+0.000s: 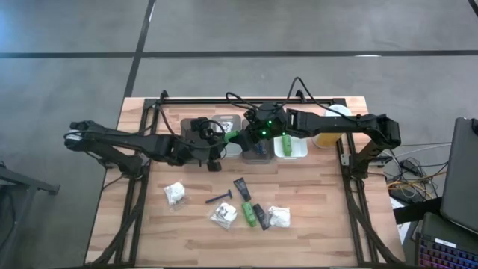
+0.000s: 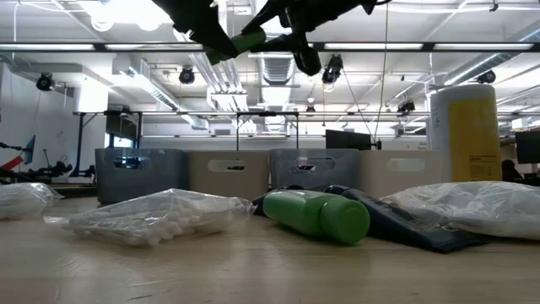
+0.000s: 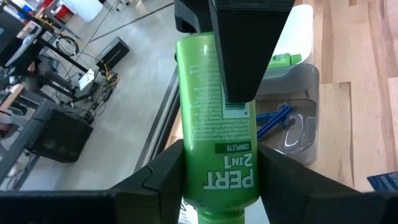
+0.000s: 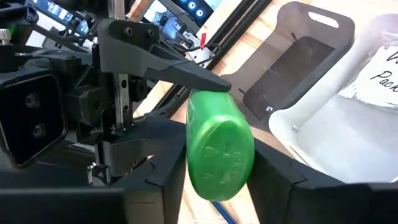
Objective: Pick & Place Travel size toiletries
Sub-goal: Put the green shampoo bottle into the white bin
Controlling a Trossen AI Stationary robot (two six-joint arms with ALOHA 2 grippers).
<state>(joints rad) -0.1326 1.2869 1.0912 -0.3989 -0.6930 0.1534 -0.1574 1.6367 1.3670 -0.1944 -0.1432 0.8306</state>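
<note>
Green bottle (image 1: 236, 137) held in the air above the row of four bins (image 1: 256, 153) at the counter's (image 1: 314, 224) 12 o'clock edge, both pincers on it. Left pincer (image 3: 217, 177) clamps the bottle's label end; right pincer (image 4: 214, 171) has a finger either side of the base, whether fully clamped I cannot tell. Yellow bottle (image 1: 328, 134) stands at 3 o'clock of the bins. One bin holds blue razors (image 3: 273, 119), another a second green bottle (image 1: 285, 142). On the counter at 6 o'clock: white packets (image 1: 175, 193), a razor (image 1: 219, 198), black tubes (image 1: 242, 187), another green bottle (image 1: 248, 214), all clear of the arms. Held bottle: bright green, white "PERT 2in1" print, lying roughly level.
</note>
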